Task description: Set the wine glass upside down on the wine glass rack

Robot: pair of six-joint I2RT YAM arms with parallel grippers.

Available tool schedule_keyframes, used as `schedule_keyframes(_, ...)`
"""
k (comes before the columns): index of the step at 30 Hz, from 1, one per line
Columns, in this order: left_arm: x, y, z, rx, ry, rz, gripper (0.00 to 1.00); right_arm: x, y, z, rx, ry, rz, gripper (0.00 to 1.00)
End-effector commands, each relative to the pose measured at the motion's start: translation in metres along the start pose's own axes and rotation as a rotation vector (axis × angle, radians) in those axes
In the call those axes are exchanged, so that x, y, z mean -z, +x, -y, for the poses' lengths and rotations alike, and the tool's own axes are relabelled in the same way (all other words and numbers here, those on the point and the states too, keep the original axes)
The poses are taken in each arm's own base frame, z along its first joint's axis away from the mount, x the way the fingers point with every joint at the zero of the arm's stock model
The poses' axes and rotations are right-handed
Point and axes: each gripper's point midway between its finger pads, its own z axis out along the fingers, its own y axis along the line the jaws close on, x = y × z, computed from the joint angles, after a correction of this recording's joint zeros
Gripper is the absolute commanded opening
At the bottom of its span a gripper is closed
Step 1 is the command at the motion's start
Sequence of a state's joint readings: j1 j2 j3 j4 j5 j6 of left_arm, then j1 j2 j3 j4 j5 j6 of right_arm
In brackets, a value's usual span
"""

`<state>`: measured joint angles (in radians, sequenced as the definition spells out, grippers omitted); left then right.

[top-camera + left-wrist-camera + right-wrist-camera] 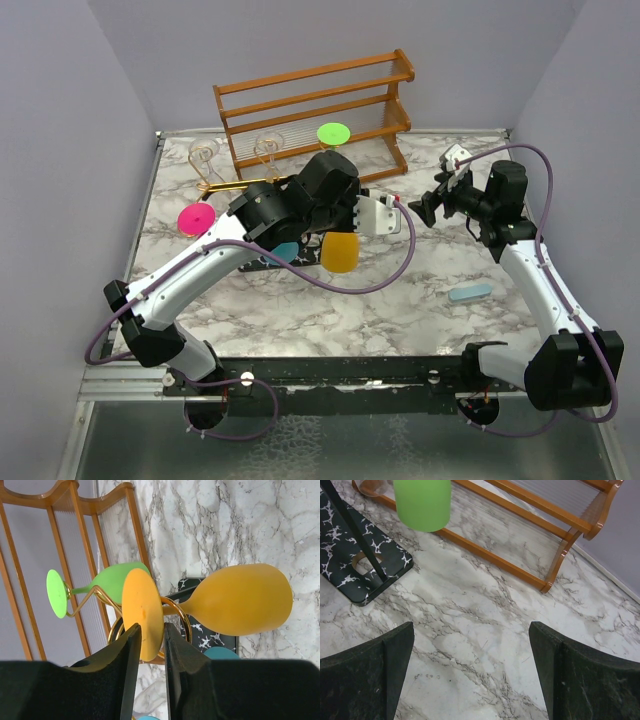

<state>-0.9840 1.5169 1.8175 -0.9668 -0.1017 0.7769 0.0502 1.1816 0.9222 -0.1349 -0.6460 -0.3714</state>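
My left gripper (151, 631) has its two black fingers either side of the flat foot of the wine glass (240, 600). The foot sits edge-on in the narrow slot between them. I cannot tell whether the pads are pressing on it or standing just off it, because the gap is too thin to read. The orange glass hangs bowl-down on the wine glass rack (207, 639), its stem passing through a gold wire loop and its bowl in front of the black white-veined base.

From the top camera I see only the bowl below the wrist. The arm covers the foot, the loop and most of the base. A green glass (117, 580) hangs on the neighbouring scroll, in front of the wooden shelf (495, 560).

My right gripper (470, 630) is spread wide with nothing between its fingers, over bare marble table (400, 320), well apart from the rack. Its camera cuts the green bowl off at the top edge.
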Motion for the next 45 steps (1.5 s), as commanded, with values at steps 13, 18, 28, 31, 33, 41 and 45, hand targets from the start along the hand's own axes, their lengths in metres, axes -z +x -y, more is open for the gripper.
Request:
schedule_keyframes(13, 0.014, -0.016, -0.003, 0.023, 0.005, 0.063, 0.34, 0.004, 0.0, 0.0, 0.008, -0.007, 0.013, 0.97)
schedule_keyframes(18, 0.017, -0.018, -0.002, 0.024, 0.012, 0.075, 0.35, 0.004, 0.0, 0.0, 0.007, -0.007, 0.014, 0.97)
schedule_keyframes(28, 0.015, -0.016, 0.009, 0.022, 0.059, 0.075, 0.38, 0.004, 0.0, 0.0, 0.006, -0.007, 0.014, 0.97)
schedule_keyframes(31, 0.014, -0.014, 0.011, 0.019, 0.067, 0.07, 0.39, 0.004, 0.0, 0.001, 0.006, -0.007, 0.014, 0.97)
schedule_keyframes(33, 0.013, -0.013, 0.012, 0.019, 0.069, 0.068, 0.38, 0.004, 0.0, 0.001, 0.008, -0.005, 0.014, 0.97)
schedule_keyframes(41, 0.015, -0.018, 0.018, 0.023, 0.106, 0.094, 0.39, 0.004, 0.001, 0.001, 0.007, -0.005, 0.012, 0.97)
schedule_keyframes(45, 0.014, -0.016, 0.021, 0.022, 0.117, 0.087, 0.39, 0.004, 0.002, 0.002, 0.007, -0.003, 0.012, 0.97)
